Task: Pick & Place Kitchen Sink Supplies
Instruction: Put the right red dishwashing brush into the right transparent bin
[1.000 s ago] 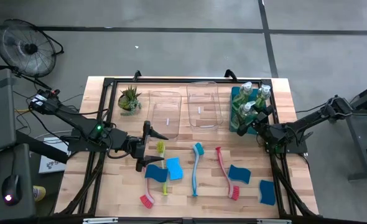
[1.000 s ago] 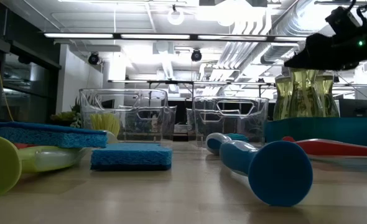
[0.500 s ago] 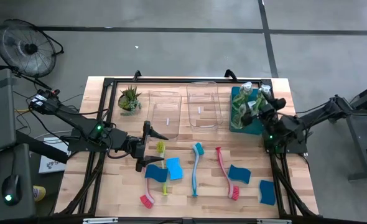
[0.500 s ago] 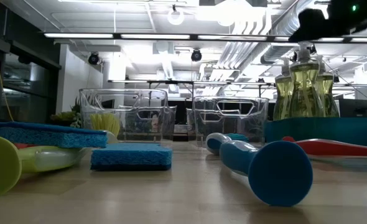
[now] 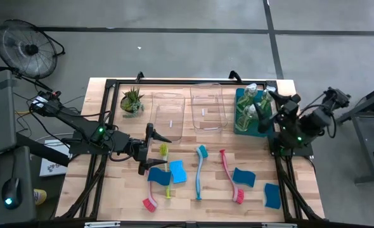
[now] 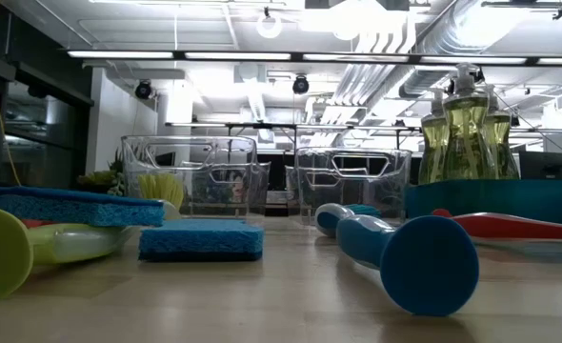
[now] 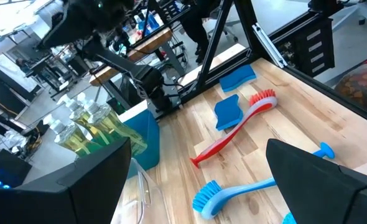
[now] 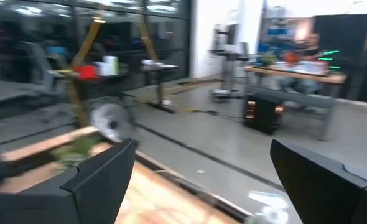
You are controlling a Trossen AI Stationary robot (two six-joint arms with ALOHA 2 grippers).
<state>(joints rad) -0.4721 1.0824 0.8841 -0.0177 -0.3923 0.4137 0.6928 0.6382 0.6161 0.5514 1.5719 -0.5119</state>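
Observation:
My left gripper (image 5: 154,150) hovers open over the table's left middle, above the yellow-green brush (image 5: 164,166), with nothing between its fingers (image 7: 199,149). My right gripper (image 5: 277,104) is open and raised beside the right side of the teal bin (image 5: 260,126), where the soap bottles (image 5: 250,101) stand upright. It also holds nothing (image 8: 202,144). On the table lie a teal brush (image 5: 199,171), a red brush (image 5: 230,176), another brush with red bristles (image 5: 150,204) and several blue sponges (image 5: 177,171). No gripper appears in the low view.
Two clear bins (image 5: 169,116) (image 5: 207,106) stand side by side at the far middle. A small spiky plant (image 5: 132,100) sits at the far left. A dark frame (image 5: 108,120) runs along the table's edges.
My right gripper has risen from the near side of the teal bin, passed over the soap bottles and swung toward the table's far right corner, climbing out of the low view. It stays open. The bottles stand in the bin as before.

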